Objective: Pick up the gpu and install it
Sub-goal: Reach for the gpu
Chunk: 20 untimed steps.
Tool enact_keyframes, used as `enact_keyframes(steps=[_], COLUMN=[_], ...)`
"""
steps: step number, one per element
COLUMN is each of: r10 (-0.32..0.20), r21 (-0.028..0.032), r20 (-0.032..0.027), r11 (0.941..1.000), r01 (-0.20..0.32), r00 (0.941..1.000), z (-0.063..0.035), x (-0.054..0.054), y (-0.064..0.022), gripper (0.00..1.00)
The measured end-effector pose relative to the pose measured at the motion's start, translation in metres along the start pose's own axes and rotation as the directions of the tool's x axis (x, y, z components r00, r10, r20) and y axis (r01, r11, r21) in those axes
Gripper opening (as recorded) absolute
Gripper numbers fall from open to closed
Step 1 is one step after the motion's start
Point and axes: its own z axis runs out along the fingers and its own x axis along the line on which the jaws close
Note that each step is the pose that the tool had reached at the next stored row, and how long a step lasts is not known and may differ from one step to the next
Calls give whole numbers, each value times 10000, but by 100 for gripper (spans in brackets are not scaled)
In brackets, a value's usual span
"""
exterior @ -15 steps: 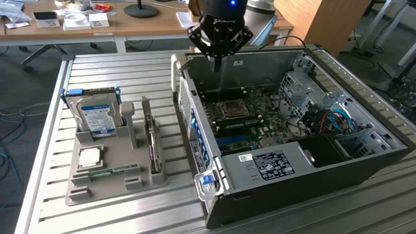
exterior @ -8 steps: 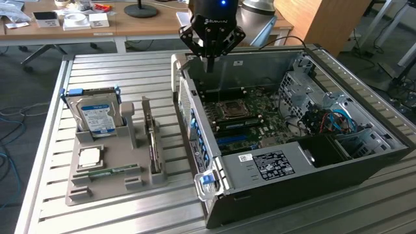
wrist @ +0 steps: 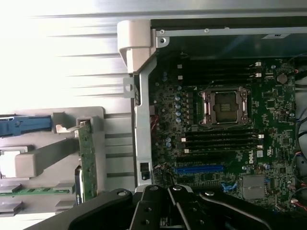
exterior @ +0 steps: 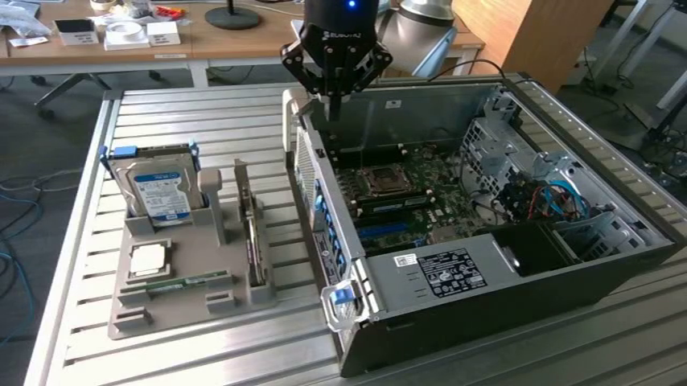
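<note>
The gpu stands on its edge in a slot of the grey holder tray, at the exterior view's left of the open computer case. The wrist view shows the gpu edge-on as a thin green-rimmed card. My gripper hangs above the case's rear corner, well apart from the gpu, shut with nothing between its fingers. In the wrist view the gripper has its black fingers pressed together over the case's edge wall.
The tray also holds a silver hard drive, a processor chip and a green memory stick. Inside the case lie the motherboard and its blue slot. A cluttered wooden desk stands behind the slatted metal table.
</note>
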Motion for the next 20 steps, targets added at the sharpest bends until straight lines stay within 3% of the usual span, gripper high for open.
enact_keyframes(steps=[20], r10=[-1], r21=[0], r20=[-1], r11=[10000], r01=[1], r00=[10000], z=[-12], x=[426], y=[-32], gripper=[11])
